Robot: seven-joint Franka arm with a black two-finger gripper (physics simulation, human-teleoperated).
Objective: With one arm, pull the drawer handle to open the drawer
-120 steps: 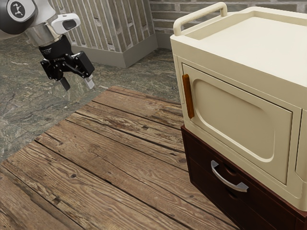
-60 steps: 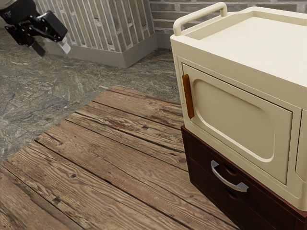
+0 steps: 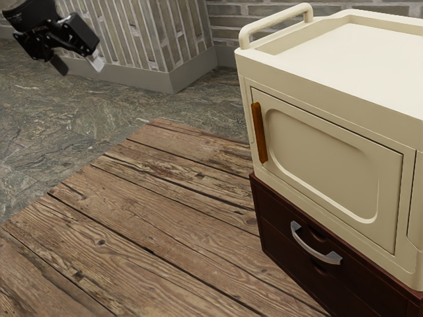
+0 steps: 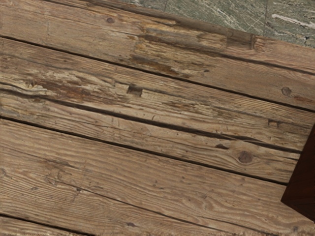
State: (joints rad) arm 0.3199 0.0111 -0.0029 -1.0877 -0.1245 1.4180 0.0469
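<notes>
Likely approach step: black two-finger gripper, fingers spread (empty), hangs at exterior view's far left, should descend right toward curved silver metal handle on dark-brown drawer.

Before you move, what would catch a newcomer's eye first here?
Probably the cream cabinet at the exterior view's right, its orange handle upright on the door. Beneath it, a silver handle stands out on the dark drawer. My open gripper hangs at the view's upper left.
</notes>
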